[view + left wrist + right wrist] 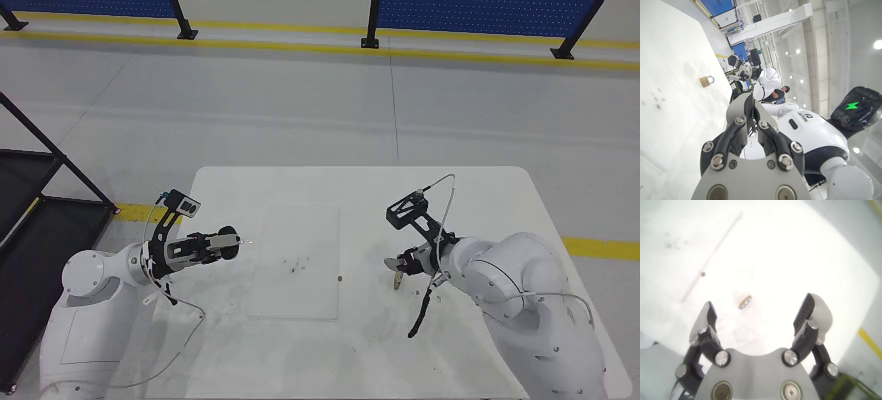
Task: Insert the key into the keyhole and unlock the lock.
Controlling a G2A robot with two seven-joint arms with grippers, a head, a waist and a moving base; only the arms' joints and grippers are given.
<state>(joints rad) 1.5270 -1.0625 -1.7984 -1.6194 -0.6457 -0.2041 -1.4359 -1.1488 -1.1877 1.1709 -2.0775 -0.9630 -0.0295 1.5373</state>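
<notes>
My left fingers [736, 108] are pressed tight together, up off the desk [450, 200] (I cannot tell if anything is pinched in there). My right fingers [811, 309] are spread wide, holding nothing, just above the lock [706, 81]. The left wrist view shows the lock standing upright, gold with a silver loop. In the right wrist view I see it edge-on.

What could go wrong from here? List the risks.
The lock sits unheld on the table by the open right gripper; a closing finger could knock it away.
The left gripper is shut far from the lock; what it pinches cannot be made out, so its hold may slip on insertion.
</notes>
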